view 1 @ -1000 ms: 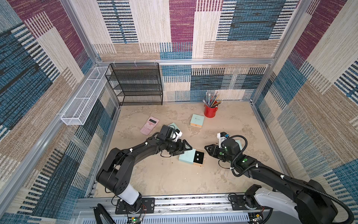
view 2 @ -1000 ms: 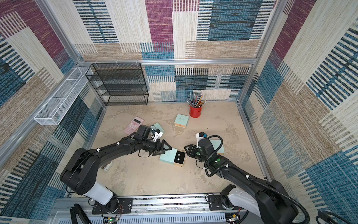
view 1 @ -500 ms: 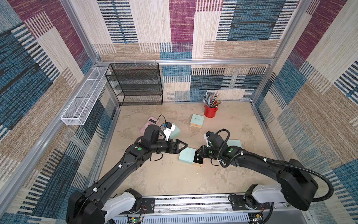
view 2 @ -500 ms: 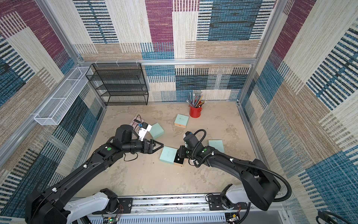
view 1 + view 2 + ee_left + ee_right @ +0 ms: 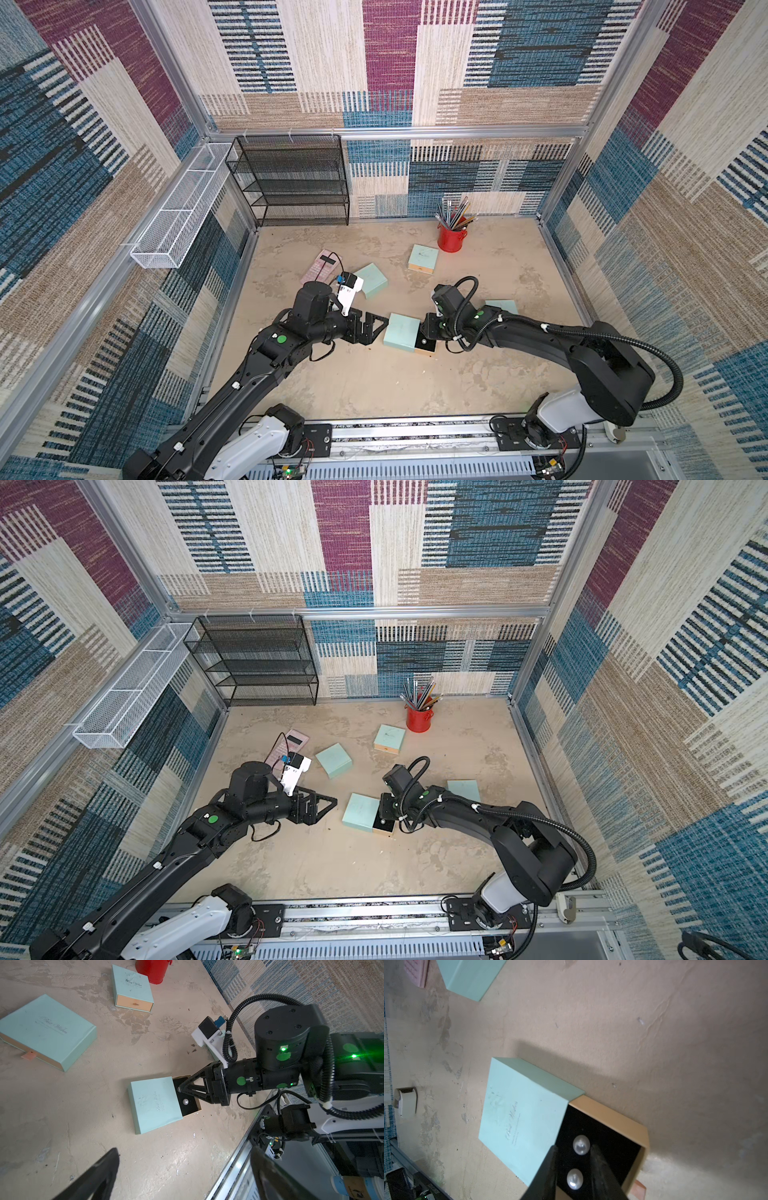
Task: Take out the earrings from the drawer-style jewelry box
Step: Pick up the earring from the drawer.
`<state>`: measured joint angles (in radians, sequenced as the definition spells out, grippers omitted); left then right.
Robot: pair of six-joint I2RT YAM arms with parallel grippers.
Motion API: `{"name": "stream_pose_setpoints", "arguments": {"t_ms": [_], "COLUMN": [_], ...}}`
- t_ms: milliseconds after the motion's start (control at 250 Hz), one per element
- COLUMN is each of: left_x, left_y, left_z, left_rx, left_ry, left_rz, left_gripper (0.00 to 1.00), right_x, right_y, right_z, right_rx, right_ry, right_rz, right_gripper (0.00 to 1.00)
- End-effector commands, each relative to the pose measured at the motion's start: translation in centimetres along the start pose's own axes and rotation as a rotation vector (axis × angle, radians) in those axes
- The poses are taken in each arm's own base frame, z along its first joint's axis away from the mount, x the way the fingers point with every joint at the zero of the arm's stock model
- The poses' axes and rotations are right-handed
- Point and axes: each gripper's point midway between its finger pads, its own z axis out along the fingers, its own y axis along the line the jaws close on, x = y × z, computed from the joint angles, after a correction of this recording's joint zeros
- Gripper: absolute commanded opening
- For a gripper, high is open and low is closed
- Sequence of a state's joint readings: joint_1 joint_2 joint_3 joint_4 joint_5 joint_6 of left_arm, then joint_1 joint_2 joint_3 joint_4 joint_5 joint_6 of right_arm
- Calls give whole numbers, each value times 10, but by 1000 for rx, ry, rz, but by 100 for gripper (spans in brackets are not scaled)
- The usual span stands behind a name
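Box [image 5: 401, 337] sat between both claws. Its drawer [image 5: 608, 1113] was pulled out toward the right arm. Left claw [image 5: 379, 330] was spread wide, empty, just beside the box. Earrings [image 5: 581, 1145], two pearls, lay in the drawer, row parallel to the box's open end. Right claw [image 5: 573, 1148] straddled them, part-open, not pinching.

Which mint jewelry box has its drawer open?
The box at the right gripper: its black-lined drawer is slid out, showing two pearl earrings. The other boxes show no drawer out.
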<state>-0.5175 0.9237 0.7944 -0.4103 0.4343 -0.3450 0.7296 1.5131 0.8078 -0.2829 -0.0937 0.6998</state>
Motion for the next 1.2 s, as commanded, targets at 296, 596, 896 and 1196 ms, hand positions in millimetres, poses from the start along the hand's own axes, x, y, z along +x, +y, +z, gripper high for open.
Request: {"name": "stream_pose_setpoints", "arguments": {"t_ms": [296,596,896,1196], "left_x": [-2,-2,-1,-1], "left_y": [-9,-10,-11,-12], "left_z": [-3,-3,-4,-4], "left_rx": [45,56,64,68], "left_ry": [-15,-22,-26,-30], "left_rz": [20,15,13,13], "left_gripper": [99,98,99,99], "right_x": [0,2,-1,-6], "right_y": [-7,-12,-12,5], "right_z": [10,18,18,6], "right_rx": [71,105,125,41], "right_ry": [2,-5,-26,-45], "right_rz": [15,22,27,23], "right_gripper": [30,25,19,14]}}
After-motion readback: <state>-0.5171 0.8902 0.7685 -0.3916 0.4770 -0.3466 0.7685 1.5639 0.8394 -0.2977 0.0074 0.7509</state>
